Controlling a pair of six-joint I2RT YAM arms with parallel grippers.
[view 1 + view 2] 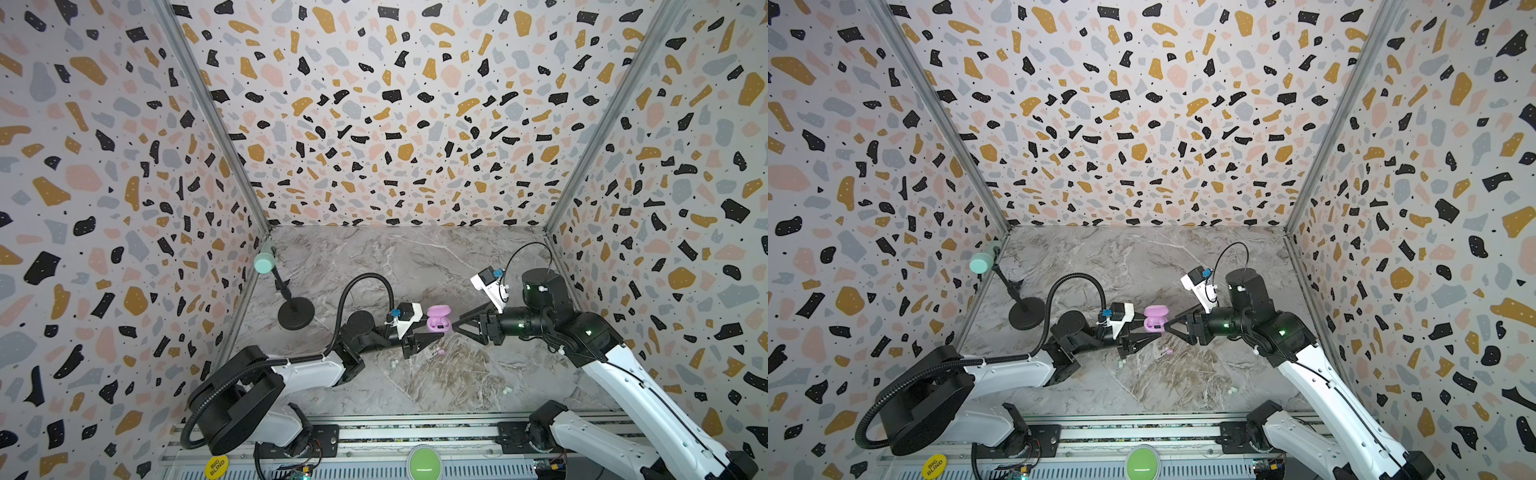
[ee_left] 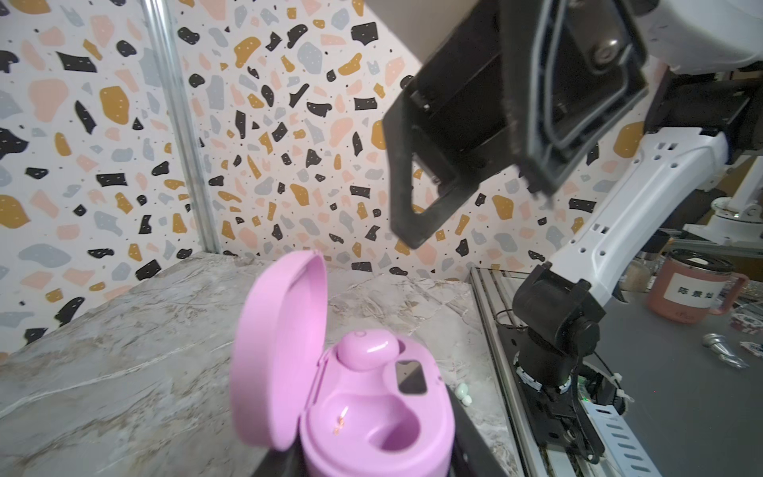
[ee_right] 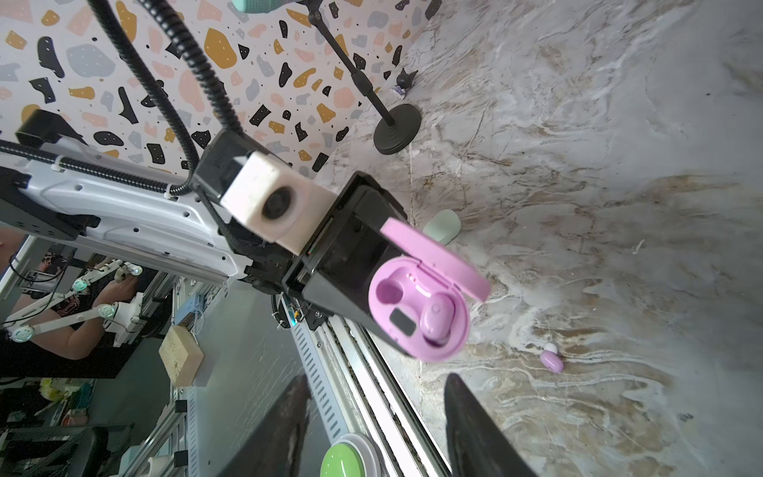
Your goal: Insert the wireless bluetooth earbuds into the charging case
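My left gripper [image 1: 432, 329] [image 2: 371, 464] is shut on the pink charging case [image 1: 438, 319] [image 1: 1155, 319] [image 2: 371, 413] [image 3: 417, 314], held above the table with its lid open. One lilac-pink earbud [image 2: 367, 349] [image 3: 437, 316] sits in a socket; the other socket [image 2: 396, 437] is bare. My right gripper [image 1: 455, 325] [image 1: 1166, 326] [image 3: 375, 392] [image 2: 475, 210] stands open and empty, just right of the case. Another pink earbud [image 1: 440, 352] [image 1: 1169, 351] [image 3: 551, 358] lies on the marble below. Two mint earbuds [image 1: 394, 363] [image 1: 507, 390] [image 2: 463, 390] lie nearer the front.
A mint oval case [image 3: 441, 226] lies on the table behind the left gripper. A microphone stand [image 1: 296, 313] stands at the left rear. The metal rail [image 1: 415, 440] with a green button [image 1: 424, 463] runs along the front edge. Patterned walls enclose three sides.
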